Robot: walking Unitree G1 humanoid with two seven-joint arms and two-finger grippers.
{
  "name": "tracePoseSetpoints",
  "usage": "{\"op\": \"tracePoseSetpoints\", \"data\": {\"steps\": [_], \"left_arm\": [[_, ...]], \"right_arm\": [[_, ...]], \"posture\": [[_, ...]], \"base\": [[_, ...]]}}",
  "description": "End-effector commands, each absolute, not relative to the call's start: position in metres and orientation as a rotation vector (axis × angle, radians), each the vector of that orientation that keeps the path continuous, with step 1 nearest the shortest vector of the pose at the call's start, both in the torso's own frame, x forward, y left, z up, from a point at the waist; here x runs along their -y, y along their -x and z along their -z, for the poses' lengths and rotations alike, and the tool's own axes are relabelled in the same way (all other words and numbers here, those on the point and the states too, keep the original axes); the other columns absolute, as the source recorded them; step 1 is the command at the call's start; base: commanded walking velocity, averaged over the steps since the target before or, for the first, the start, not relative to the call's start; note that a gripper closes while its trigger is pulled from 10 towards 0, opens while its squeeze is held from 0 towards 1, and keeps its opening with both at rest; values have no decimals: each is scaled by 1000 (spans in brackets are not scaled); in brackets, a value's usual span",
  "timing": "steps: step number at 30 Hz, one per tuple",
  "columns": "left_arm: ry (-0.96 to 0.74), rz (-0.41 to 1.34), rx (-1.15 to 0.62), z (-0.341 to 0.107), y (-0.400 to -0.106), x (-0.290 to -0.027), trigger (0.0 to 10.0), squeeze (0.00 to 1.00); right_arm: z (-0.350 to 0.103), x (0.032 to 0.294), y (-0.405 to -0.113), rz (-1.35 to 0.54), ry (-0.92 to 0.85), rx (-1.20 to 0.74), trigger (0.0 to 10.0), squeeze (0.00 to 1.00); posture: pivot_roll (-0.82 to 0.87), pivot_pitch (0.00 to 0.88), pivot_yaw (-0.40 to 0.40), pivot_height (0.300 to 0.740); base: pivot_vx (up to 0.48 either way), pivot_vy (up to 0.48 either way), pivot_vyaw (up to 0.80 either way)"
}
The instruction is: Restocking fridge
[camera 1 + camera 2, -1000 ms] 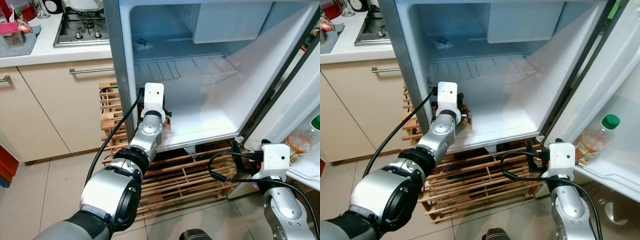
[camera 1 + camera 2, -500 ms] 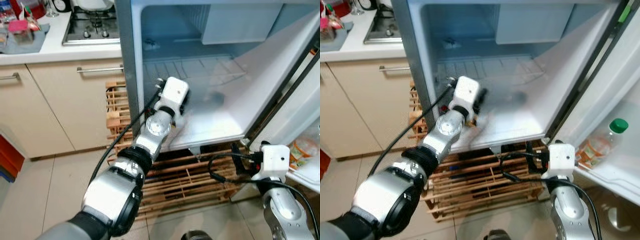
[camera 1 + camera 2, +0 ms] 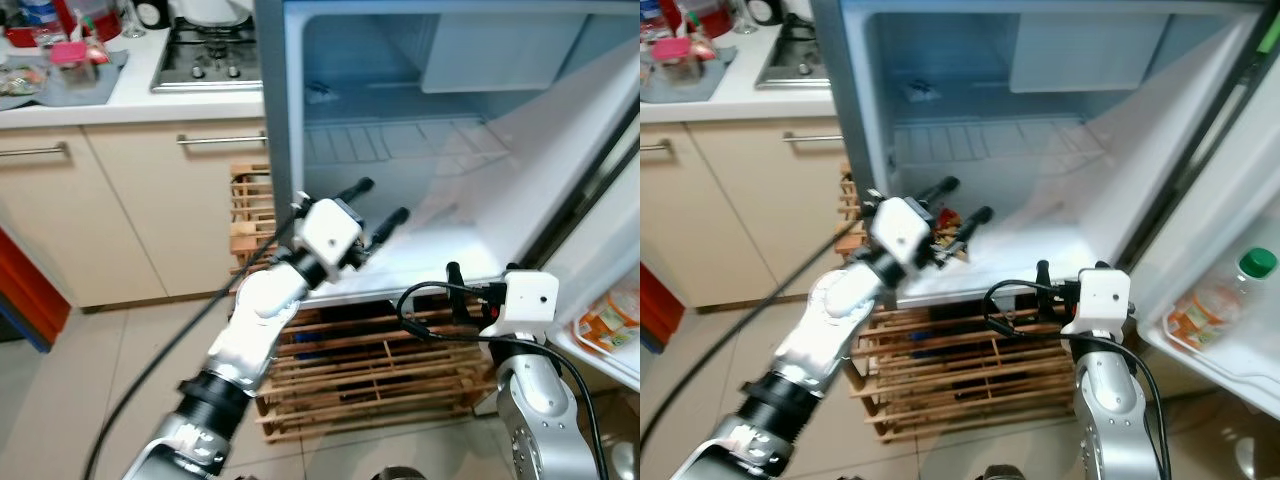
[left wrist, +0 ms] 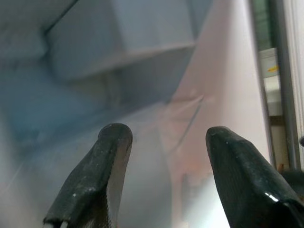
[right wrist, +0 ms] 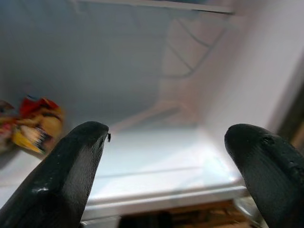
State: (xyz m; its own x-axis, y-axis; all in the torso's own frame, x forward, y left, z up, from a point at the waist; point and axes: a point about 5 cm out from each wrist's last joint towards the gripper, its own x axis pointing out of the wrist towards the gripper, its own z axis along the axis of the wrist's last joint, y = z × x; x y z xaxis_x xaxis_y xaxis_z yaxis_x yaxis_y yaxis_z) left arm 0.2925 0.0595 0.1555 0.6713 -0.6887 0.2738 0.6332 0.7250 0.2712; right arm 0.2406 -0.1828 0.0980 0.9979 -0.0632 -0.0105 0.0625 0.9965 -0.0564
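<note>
I have the open fridge (image 3: 940,60) ahead, its door (image 3: 1230,330) swung out on my right with a green-capped bottle (image 3: 1220,300) in the door shelf. A wooden rack (image 3: 970,370) sits beneath it and the counter (image 3: 730,90) runs off to my left. Since a second ago the view has slid sideways, and my left gripper (image 3: 960,200), which was buried low at the fridge floor (image 3: 1040,255), has pulled back out and lifted; its fingers stand spread apart with nothing between them. The small red-and-yellow snack packet (image 3: 948,222) lies on the fridge floor near the front left corner, crumpled, just beside that gripper. My right gripper (image 5: 171,166) hangs low before the fridge, fingers wide apart, empty.
</note>
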Motion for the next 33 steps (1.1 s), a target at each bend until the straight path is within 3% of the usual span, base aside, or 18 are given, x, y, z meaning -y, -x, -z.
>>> {"op": "tracePoseSetpoints", "data": {"steps": [1, 2, 4, 8, 18, 24, 33], "left_arm": [[-66, 631, 292, -154, -294, -83, 10000, 0], [-66, 631, 292, -154, -294, -83, 10000, 0], [-124, 517, 216, -127, -273, -116, 10000, 0], [-72, 448, 192, -121, -266, -127, 10000, 0], [-73, 248, 216, -146, -286, -133, 10000, 0], [-75, 227, 223, -156, -298, -133, 10000, 0], [-116, 200, 234, -164, -312, -123, 10000, 0]], "right_arm": [[-102, 186, -252, 100, 50, 16, 10000, 0], [-102, 186, -252, 100, 50, 16, 10000, 0], [-103, 198, -263, 163, 39, 24, 10000, 0], [-104, 201, -271, 159, 35, 18, 10000, 0], [-100, 194, -284, 141, 9, 17, 10000, 0], [-97, 188, -286, 135, -13, 13, 10000, 0], [-91, 176, -288, 36, -32, -8, 10000, 0]], "posture": [[-155, 0, 52, 740], [-155, 0, 52, 740], [-134, 0, 29, 740], [-99, 0, -12, 740], [-68, 0, -9, 740], [-68, 0, 11, 740], [-90, 0, 26, 740]], "base": [[0, 0, 0], [0, 0, 0], [0, 0, 0], [0, 0, 0], [0, 0, 0], [0, 0, 0], [-338, 0, 0]]}}
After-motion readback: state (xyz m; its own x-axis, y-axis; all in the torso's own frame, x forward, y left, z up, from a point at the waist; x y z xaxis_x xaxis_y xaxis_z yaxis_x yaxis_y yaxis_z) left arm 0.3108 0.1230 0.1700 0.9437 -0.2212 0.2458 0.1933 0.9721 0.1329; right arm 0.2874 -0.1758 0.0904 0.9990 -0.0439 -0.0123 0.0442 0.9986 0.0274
